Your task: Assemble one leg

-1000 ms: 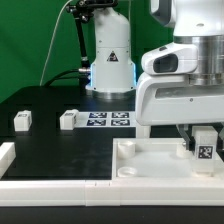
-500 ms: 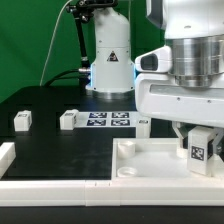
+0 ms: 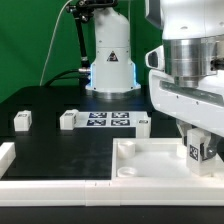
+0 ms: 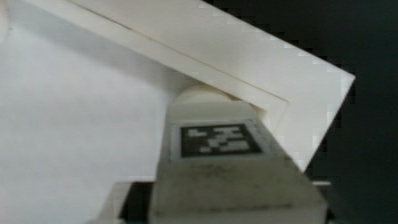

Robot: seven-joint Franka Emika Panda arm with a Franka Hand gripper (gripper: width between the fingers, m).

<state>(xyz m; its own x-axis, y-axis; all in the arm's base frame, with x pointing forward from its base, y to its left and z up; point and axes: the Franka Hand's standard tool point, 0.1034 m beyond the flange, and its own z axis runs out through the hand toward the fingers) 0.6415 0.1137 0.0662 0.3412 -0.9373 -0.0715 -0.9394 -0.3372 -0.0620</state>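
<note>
While the jaws stand clamped on the leg (image 3: 197, 152), one against each side, that small tagged block stands at the near corner of the white tray-like part (image 3: 150, 160), on the exterior view's right. It looks light, rigid and smooth-faced, so a firm hold on two opposite flat sides should suit it. The tray's near left round socket (image 3: 128, 171) holds nothing. A spare leg (image 3: 22, 120) and a second spare leg (image 3: 68, 119) sit on the black counter (image 3: 60, 145), the second just beside the marker board (image 3: 108, 119).
</note>
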